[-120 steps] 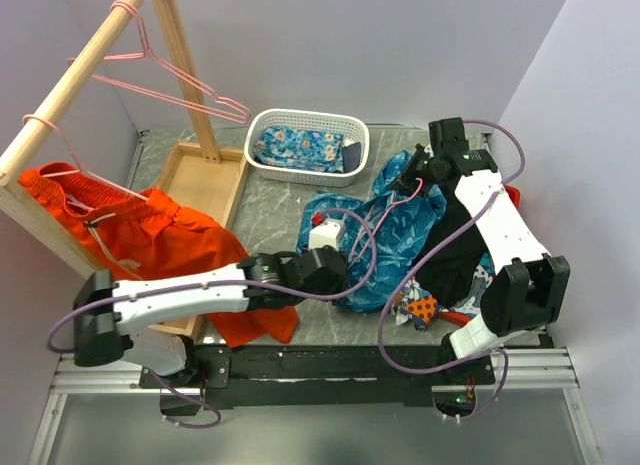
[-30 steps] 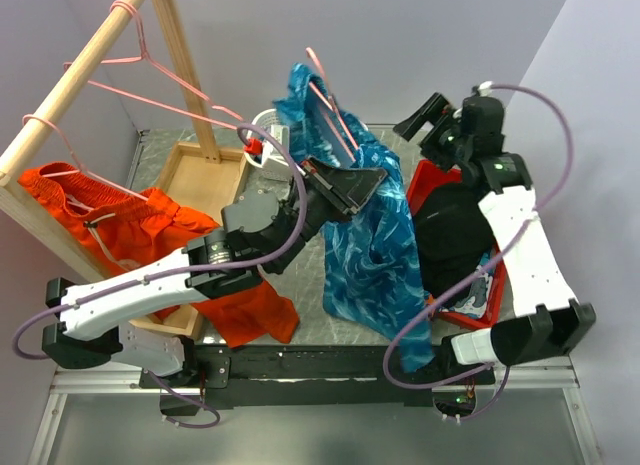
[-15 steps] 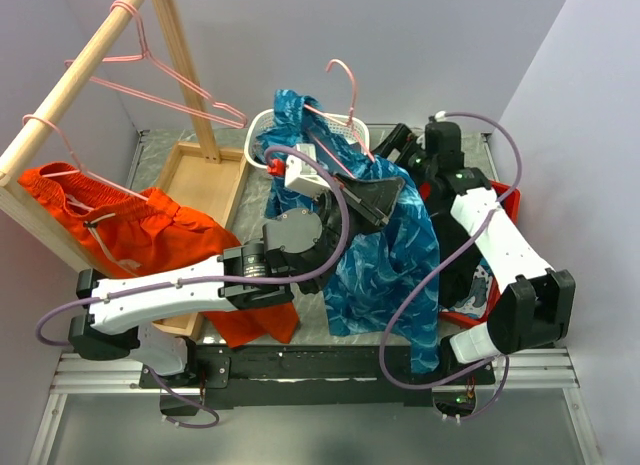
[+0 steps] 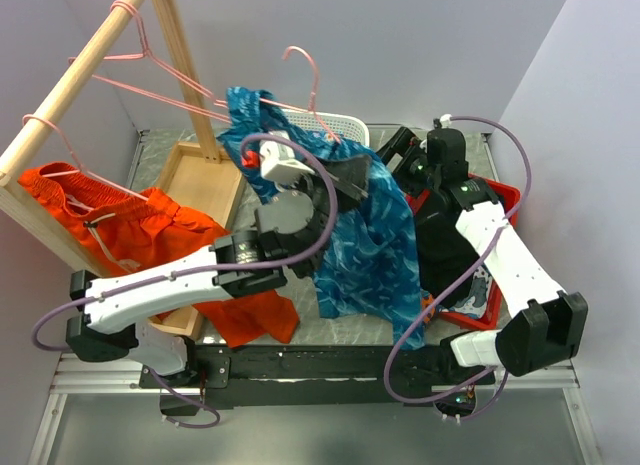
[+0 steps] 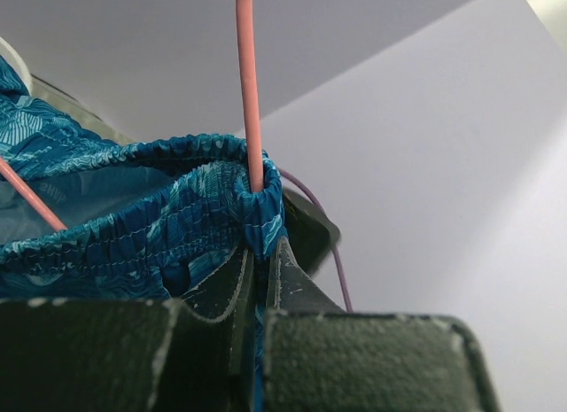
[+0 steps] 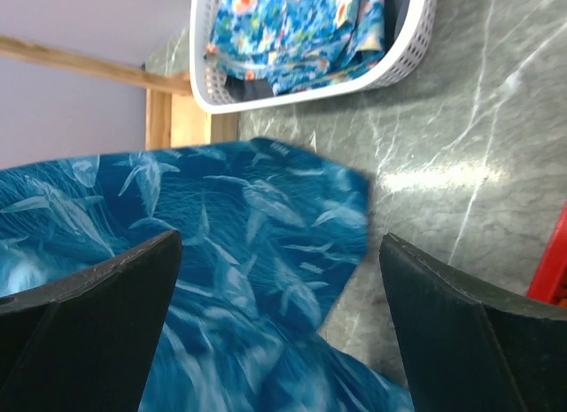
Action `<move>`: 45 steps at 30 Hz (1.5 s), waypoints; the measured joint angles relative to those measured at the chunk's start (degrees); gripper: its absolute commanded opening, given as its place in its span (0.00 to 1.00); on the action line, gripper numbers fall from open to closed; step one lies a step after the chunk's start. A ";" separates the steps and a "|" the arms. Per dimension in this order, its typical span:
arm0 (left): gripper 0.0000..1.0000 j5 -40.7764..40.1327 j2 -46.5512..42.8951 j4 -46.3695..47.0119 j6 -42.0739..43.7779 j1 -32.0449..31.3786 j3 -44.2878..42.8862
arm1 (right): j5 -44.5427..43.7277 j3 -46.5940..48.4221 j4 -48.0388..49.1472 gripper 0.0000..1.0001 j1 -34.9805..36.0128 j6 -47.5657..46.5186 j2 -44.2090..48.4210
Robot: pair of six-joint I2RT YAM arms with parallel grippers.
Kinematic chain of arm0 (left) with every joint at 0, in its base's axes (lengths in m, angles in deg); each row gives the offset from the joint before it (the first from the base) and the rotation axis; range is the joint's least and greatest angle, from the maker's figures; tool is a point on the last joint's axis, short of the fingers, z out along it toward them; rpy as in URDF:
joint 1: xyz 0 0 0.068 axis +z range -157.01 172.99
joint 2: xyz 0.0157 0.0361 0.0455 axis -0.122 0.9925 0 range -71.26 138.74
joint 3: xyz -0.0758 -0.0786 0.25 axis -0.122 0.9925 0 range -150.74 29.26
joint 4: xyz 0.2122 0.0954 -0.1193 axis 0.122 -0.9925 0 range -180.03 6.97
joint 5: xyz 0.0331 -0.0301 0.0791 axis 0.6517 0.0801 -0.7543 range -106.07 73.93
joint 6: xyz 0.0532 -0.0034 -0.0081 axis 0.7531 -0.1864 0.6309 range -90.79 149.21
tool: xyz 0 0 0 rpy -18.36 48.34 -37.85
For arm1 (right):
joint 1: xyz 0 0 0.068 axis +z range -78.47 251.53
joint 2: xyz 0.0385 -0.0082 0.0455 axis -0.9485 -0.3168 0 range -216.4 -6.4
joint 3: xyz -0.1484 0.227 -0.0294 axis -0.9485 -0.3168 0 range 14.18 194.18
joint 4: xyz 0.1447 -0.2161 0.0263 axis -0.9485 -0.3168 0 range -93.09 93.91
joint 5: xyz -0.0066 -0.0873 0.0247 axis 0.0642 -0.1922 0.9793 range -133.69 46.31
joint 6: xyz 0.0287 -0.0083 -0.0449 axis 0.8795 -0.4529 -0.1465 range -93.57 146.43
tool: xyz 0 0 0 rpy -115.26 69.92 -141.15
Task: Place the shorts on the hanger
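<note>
Hanging in front of the white slatted plastic basket [image 6: 400,53], blue fabric shorts with turquoise leaf print [image 4: 365,255]; above, elastic waistband [image 5: 168,219] and thin pink wire hanger [image 5: 251,120] pinched tight together in the left hand [image 5: 264,252]. Right of the basket, right hand [image 6: 282,244] spread wide, holding nothing.

Blue shorts [image 4: 370,255], lighter turquoise leaf print. Pink hanger [image 5: 248,93]. Left of them: plain orange shorts [image 4: 160,230]. White basket [image 6: 403,62]; cloth [image 6: 283,22] inside blue, white-yellow flowers. Grey worktop [image 6: 443,164], white veins.
</note>
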 measured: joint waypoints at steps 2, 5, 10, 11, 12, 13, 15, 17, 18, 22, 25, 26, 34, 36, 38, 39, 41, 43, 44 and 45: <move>0.01 -0.15 -0.72 -1.25 -0.57 1.60 0.00 | -1.14 0.00 -0.31 1.00 -0.02 0.00 0.94; 0.01 -0.72 -2.12 -2.97 -1.33 3.72 0.00 | -2.58 0.00 -1.40 1.00 -0.07 0.00 2.12; 0.01 -0.68 -4.48 -5.03 -2.27 6.93 0.00 | -3.89 0.00 -2.75 1.00 -0.07 0.00 3.56; 0.01 -0.57 -4.85 -5.55 -2.43 7.91 -0.02 | -3.98 0.00 -3.06 1.00 -0.07 0.00 3.91; 0.01 -0.50 -5.09 -6.10 -2.64 8.70 -0.09 | -4.09 0.00 -3.32 1.00 -0.07 0.00 4.35; 0.01 -0.46 -5.22 -6.40 -2.84 9.40 -0.09 | -4.17 0.00 -3.43 1.00 -0.07 0.00 4.74; 0.01 -0.11 -5.44 -7.78 -3.32 11.41 -0.26 | -4.37 0.00 -3.56 1.00 -0.07 0.00 5.86; 0.01 0.61 -5.66 -9.33 -3.98 13.38 -0.28 | -4.61 -0.02 -3.74 1.00 -0.07 -0.02 7.15; 0.01 1.03 -5.79 -9.99 -4.35 14.38 -0.28 | -4.76 -0.07 -3.85 1.00 -0.07 -0.02 7.98; 0.01 3.50 -7.10 -12.96 -6.10 18.80 -0.28 | -4.87 -0.68 -4.07 1.00 -0.07 -0.09 10.99; 0.01 6.03 -8.63 -14.45 -7.32 22.32 -0.28 | -4.85 -1.25 -4.66 1.00 -0.07 -0.26 13.09; 0.01 7.10 -9.20 -14.97 -7.61 23.71 -0.28 | -4.85 -1.27 -4.72 1.00 -0.07 -0.33 13.53; 0.01 14.12 -12.13 -18.71 -10.38 31.95 0.11 | -4.98 -1.38 -5.73 1.00 -0.07 -1.16 15.21; 0.01 15.43 -12.87 -19.56 -10.95 33.44 0.57 | -4.96 -1.53 -6.01 1.00 -0.07 -1.20 15.23; 0.01 16.57 -13.57 -20.11 -11.39 35.08 0.94 | -4.96 -1.70 -6.21 1.00 -0.07 -1.31 15.23; 0.01 16.96 -13.90 -20.50 -11.76 35.89 1.07 | -4.94 -1.79 -6.27 1.00 -0.07 -1.33 15.23; 0.01 17.92 -14.62 -20.94 -12.24 37.66 1.51 | -4.94 -1.86 -6.38 1.00 -0.07 -1.33 15.23; 0.01 18.75 -15.26 -21.55 -12.44 39.19 1.84 | -4.92 -1.90 -6.38 1.00 -0.07 -1.36 15.23; 0.01 19.19 -15.50 -21.84 -12.63 40.00 1.90 | -4.92 -1.90 -6.40 1.00 -0.07 -1.38 15.23; 0.01 19.56 -15.78 -21.94 -12.83 40.65 2.03 | -4.90 -1.90 -6.40 1.00 -0.07 -1.40 15.23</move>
